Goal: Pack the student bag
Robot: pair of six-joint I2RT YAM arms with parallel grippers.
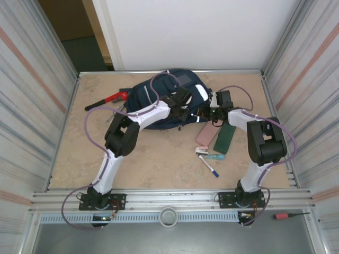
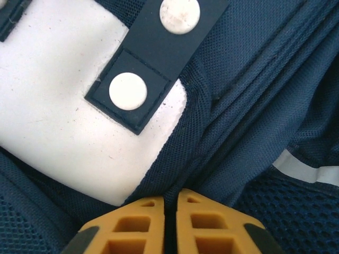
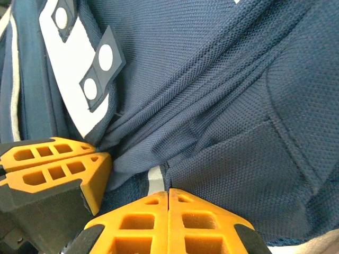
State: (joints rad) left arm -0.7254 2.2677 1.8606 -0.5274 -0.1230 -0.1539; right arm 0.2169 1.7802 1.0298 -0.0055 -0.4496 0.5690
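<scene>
Opening step: my left gripper (image 2: 170, 200) and right gripper (image 3: 168, 194), jaws closed, each pinch the navy-blue fabric student bag (image 1: 177, 80); next, I judge, pull the 2 grips apart.

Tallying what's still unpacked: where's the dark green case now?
In the top view, the dark green case lies on the table right of centre, just right of the pink case. The student bag is behind it and the pens lie nearer the arm bases.

lab test cell: aluminium rails (image 1: 175, 197) and panelled walls (image 1: 26, 106).
</scene>
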